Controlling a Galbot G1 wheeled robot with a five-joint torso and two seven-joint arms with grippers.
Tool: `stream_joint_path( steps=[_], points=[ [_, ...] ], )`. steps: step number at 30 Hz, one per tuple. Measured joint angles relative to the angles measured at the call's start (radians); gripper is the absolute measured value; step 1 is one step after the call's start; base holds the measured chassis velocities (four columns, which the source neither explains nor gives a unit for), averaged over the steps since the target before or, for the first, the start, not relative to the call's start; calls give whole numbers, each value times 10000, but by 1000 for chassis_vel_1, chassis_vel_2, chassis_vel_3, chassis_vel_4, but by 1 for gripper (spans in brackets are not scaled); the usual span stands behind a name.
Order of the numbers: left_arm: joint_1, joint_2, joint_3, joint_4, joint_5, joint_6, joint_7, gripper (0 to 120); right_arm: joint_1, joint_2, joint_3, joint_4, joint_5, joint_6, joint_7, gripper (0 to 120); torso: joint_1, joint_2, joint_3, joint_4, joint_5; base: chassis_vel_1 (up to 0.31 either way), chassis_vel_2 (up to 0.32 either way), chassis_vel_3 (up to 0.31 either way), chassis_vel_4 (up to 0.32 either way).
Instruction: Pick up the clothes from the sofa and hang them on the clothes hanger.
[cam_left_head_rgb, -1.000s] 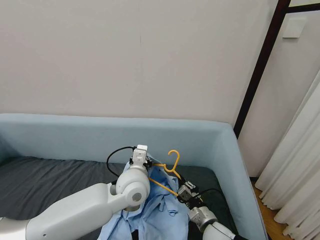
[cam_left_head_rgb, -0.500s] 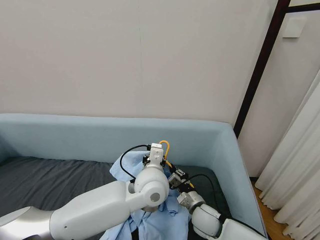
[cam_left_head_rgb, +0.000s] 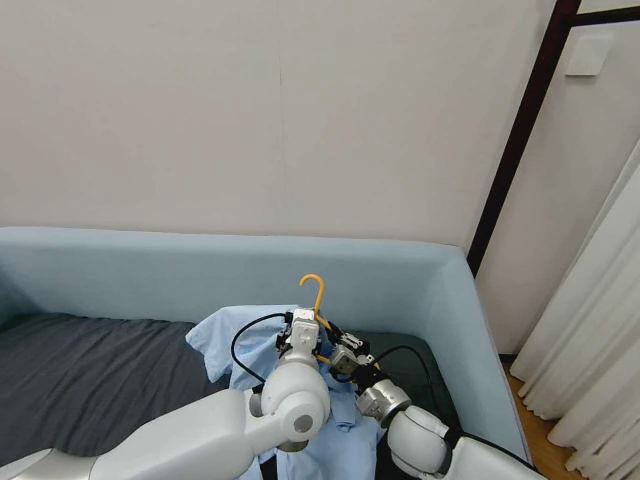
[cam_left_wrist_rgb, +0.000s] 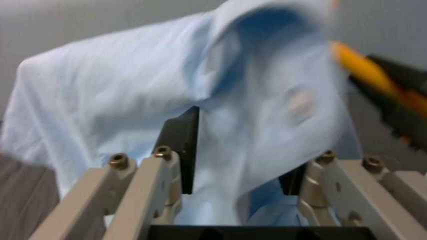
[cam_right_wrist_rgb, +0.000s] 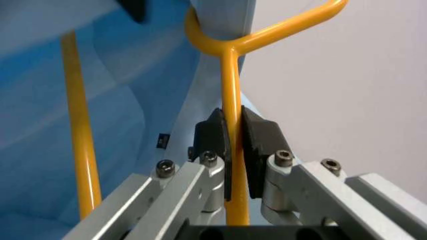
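Observation:
A light blue shirt (cam_left_head_rgb: 225, 340) hangs over a yellow hanger (cam_left_head_rgb: 314, 290) above the sofa, a little right of its middle. My right gripper (cam_left_head_rgb: 345, 352) is shut on the hanger's right shoulder just below the hook; in the right wrist view its pads (cam_right_wrist_rgb: 257, 137) clamp the yellow wire (cam_right_wrist_rgb: 230, 75), with the shirt (cam_right_wrist_rgb: 40, 100) beside it. My left gripper (cam_left_head_rgb: 303, 325) is right next to it at the collar. In the left wrist view its fingers (cam_left_wrist_rgb: 183, 150) stand apart, with a fold of shirt (cam_left_wrist_rgb: 133, 90) hanging between them and one yellow hanger arm (cam_left_wrist_rgb: 373, 70) to the side.
The sofa has a pale blue backrest (cam_left_head_rgb: 120, 270) and a dark grey seat (cam_left_head_rgb: 90, 360). A plain wall rises behind it. A dark door frame (cam_left_head_rgb: 515, 150) and white curtains (cam_left_head_rgb: 600, 350) stand to the right. My left arm's white shell (cam_left_head_rgb: 200, 440) hides part of the seat.
My right gripper rose, my left one sank a little, and they came together. The hanger hook moved left and up and now stands upright. The shirt lifted with it and spread out to the left.

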Motion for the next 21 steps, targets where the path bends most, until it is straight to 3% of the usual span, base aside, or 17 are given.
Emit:
stream_joint_path(
  steps=[2, 8, 11, 12, 13, 16, 17, 18, 19, 20, 21],
  points=[
    [53, 87, -46, -83, 0, 119, 2, 47, -15, -31, 64, -19, 1, 53, -5, 5, -1, 0, 0, -1, 0, 0, 0, 0, 0],
    [623, 1182, -389, -990, 352, 813, 393, 70, -165, -233, 624, -347, -275, 676, -98, 4, 0, 0, 0, -3, 0, 0, 0, 0, 0],
    [1139, 2358, -605, -1729, 1718, 663, 1820, 84, -288, -248, 982, -556, -556, 1023, -98, 5, -1, 0, 0, 0, -2, 0, 0, 0, 0],
    [1416, 3037, -813, -2060, 2396, 309, 2858, 88, -353, -247, 1160, -669, -745, 1218, -107, 5, -1, 0, 0, 2, 0, 0, 0, 0, 0],
    [1416, 3037, -813, -2060, 2396, 309, 2858, 88, -353, -247, 1160, -669, -745, 1218, -107, 5, -1, 0, 0, 2, 0, 0, 0, 0, 0],
    [1932, 4275, -1413, -2319, 3561, -887, 5010, 98, -476, -241, 1441, -830, -1098, 1582, -166, 5, -1, 0, -1, 3, -3, 0, 0, 0, 0],
    [2073, 5014, -1767, -2219, 4208, -1955, 6570, 100, -553, -238, 1599, -889, -1303, 1772, -245, 5, -2, 0, -1, 3, 1, 0, 0, 0, 0],
    [2073, 5014, -1767, -2219, 4208, -1955, 6570, 100, -553, -238, 1599, -889, -1303, 1772, -245, 5, -2, 0, -1, 3, 1, 0, 0, 0, 0],
    [2079, 5336, -1901, -2068, 4494, -2571, 7346, 100, -592, -239, 1680, -922, -1459, 1895, -292, 5, -2, 1, -1, 3, 2, 0, 0, 0, 0],
    [2023, 5781, -2089, -1656, 4973, -3745, 8661, 100, -643, -248, 1772, -962, -1677, 2081, -371, 5, -1, 1, -1, 2, -2, 0, 0, 0, 0],
    [1993, 5893, -2153, -1494, 5105, -4072, 9033, 100, -654, -253, 1794, -973, -1744, 2133, -392, 4, -2, 1, -1, 0, -3, 0, 0, 0, 0]
  ],
)
